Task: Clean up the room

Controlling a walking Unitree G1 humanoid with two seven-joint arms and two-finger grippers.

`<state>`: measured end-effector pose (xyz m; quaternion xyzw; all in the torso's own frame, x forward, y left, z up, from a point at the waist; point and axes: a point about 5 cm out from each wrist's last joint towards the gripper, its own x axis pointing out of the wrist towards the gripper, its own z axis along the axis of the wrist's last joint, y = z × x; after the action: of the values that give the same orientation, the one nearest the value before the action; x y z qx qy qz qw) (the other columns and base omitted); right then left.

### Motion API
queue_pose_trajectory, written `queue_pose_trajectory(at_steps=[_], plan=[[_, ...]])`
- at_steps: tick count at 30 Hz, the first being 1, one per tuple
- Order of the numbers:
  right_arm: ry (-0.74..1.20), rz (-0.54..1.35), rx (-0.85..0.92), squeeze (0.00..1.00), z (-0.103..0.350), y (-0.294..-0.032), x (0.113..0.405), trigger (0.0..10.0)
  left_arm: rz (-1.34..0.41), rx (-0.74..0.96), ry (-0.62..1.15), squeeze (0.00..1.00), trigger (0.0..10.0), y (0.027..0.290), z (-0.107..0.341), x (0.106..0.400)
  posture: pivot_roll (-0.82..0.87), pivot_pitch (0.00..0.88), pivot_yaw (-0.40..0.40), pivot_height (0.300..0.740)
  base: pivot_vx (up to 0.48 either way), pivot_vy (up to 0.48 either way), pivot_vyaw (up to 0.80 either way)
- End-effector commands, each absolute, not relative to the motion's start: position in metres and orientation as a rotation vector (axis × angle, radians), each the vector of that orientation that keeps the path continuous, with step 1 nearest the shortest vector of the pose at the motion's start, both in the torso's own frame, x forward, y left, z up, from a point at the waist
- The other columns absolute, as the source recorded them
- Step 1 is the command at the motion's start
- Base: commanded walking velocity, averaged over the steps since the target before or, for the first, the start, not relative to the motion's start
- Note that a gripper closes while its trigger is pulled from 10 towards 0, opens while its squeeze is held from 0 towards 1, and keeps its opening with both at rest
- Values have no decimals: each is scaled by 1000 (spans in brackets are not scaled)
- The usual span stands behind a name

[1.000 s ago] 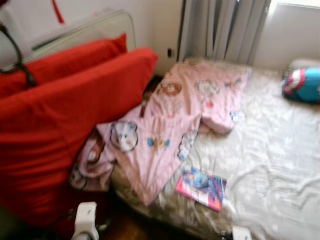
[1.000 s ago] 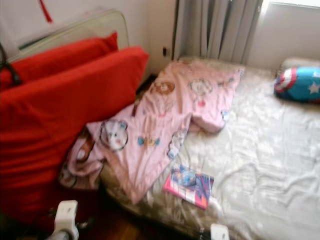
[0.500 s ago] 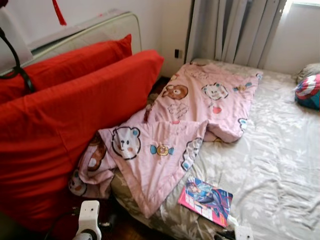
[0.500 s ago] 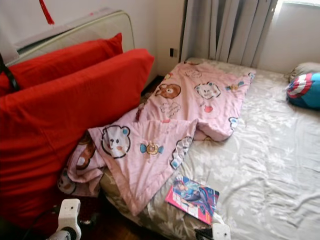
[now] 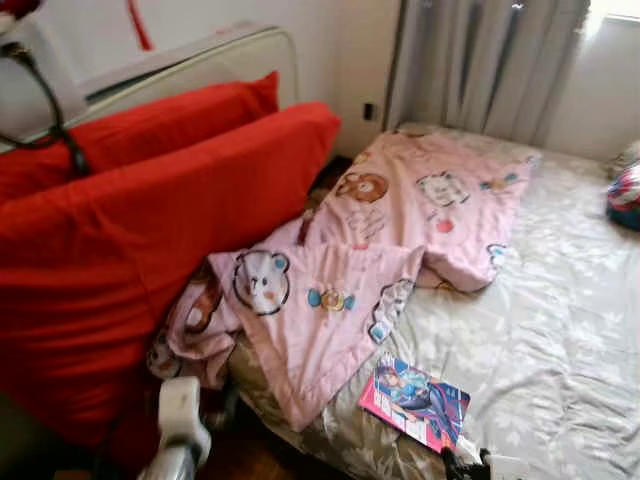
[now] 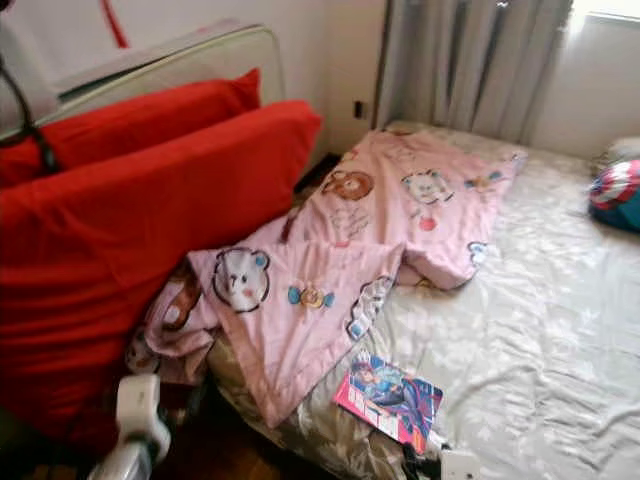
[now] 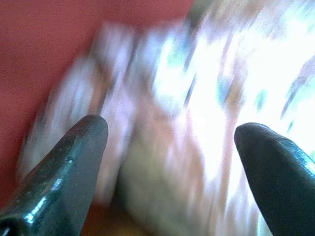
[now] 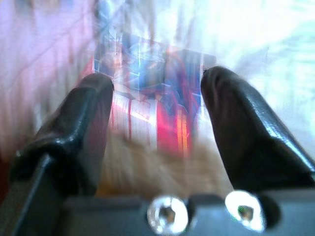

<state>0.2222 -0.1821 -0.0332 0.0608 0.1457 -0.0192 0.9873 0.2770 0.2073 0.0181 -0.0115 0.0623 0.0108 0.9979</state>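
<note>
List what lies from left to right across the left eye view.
Red cushions → pink cartoon blanket → colourful book → grey floral bedsheet → blue and red pillow at the edge.

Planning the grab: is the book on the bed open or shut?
Shut. The book lies flat near the bed's edge, cover up, no pages showing. The right gripper points at it, open.
</note>
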Motion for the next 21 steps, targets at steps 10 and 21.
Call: queue_pose_trajectory(at_steps=[10,21], plan=[[-38,-36,52,0,21,-189,253,10000,5,2,-18,0,10000,202,28,257,-120,0,-23,740,0,0,0],[62,-93,50,0,10,-194,229,10000,30,17,-27,0,10000,211,33,234,-105,22,-42,730,0,0,0]])
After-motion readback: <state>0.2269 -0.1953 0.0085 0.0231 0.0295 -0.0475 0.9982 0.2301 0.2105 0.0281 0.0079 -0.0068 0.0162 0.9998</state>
